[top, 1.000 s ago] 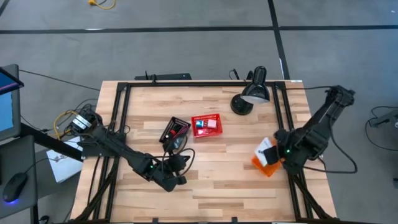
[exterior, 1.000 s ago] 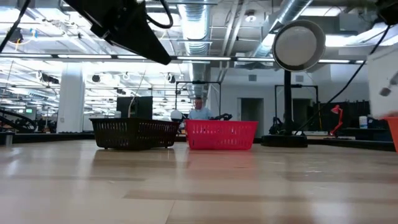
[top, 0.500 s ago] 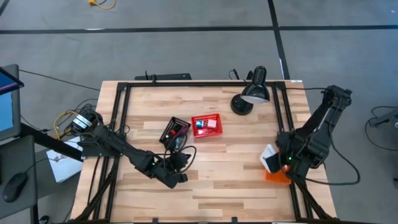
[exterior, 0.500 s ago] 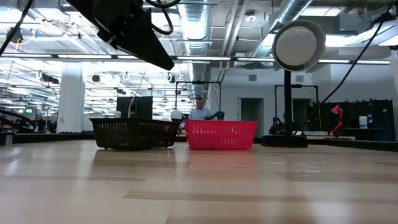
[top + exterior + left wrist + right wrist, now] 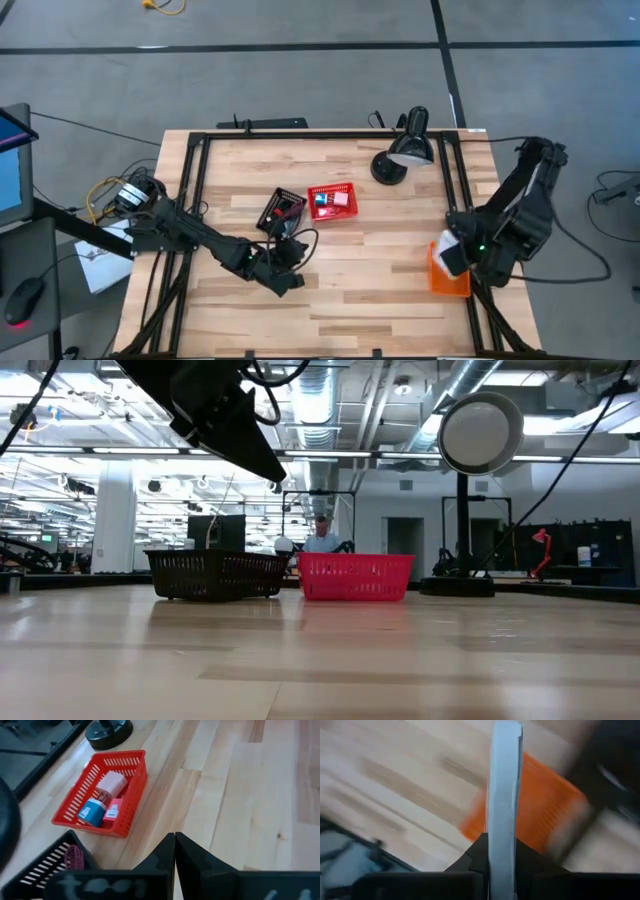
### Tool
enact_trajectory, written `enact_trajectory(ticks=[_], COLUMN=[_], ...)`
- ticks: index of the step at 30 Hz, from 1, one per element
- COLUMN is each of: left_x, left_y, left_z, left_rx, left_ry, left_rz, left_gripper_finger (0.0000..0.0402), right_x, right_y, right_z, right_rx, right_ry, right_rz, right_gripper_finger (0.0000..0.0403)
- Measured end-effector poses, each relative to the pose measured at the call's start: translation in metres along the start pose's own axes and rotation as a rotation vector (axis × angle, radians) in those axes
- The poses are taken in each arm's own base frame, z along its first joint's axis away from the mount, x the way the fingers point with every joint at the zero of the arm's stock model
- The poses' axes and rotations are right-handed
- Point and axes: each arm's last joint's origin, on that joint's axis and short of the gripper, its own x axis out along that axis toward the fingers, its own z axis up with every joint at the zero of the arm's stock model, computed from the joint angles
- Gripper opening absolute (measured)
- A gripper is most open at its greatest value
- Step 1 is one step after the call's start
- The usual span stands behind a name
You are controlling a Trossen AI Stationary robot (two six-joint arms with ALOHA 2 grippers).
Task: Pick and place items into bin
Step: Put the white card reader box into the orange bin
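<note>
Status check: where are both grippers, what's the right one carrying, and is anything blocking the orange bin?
Right gripper shut on flat white card, above orange bin. Left gripper shut, empty, near black basket. No obstruction seen.

It was a big robot lab or workshop. Past the wooden table (image 5: pixel 320 660) there was a wide hall with bright ceiling lights (image 5: pixel 130 452), silver pipes (image 5: pixel 480 375) overhead and a person (image 5: pixel 321 535) working far off at twelve o'clock.
</note>
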Motion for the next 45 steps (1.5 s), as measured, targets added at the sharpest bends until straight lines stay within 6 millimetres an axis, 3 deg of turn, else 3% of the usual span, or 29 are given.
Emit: enact_trajectory(ticks=[3, 9, 12, 21, 29, 35, 45], left_x=[0.000, 0.000, 0.000, 0.000, -0.001, 0.002, 0.008], left_y=[0.000, 0.000, 0.000, -0.001, -0.001, 0.001, 0.008], left_z=[0.000, 0.000, 0.000, 0.000, -0.001, 0.000, 0.003], left_rx=[-0.014, -0.018, -0.018, -0.015, 0.011, 0.048, 0.097], left_ry=[0.004, 0.001, 0.004, 0.004, 0.003, 0.005, 0.013], left_rz=[-0.007, -0.002, -0.007, -0.011, -0.012, -0.003, 0.020], left_gripper_finger=[0.0000, 0.0000, 0.0000, 0.0000, 0.0000, 0.0000, 0.0000], right_x=[-0.010, 0.002, 0.019, 0.070, 0.091, 0.101, 0.118], right_y=[-0.004, 0.004, 0.007, 0.028, 0.053, 0.068, 0.085], right_z=[-0.003, -0.009, -0.016, -0.033, -0.039, -0.024, 0.036], right_rx=[0.106, 0.103, 0.097, 0.028, -0.020, 0.006, -0.045], right_ry=[0.159, 0.096, 0.092, 0.044, 0.086, -0.014, -0.169], right_rz=[-0.116, -0.154, -0.250, -0.304, -0.224, -0.157, -0.224], right_gripper_finger=[0.0026, 0.0035, 0.0034, 0.0036, 0.0042, 0.0038, 0.0040])
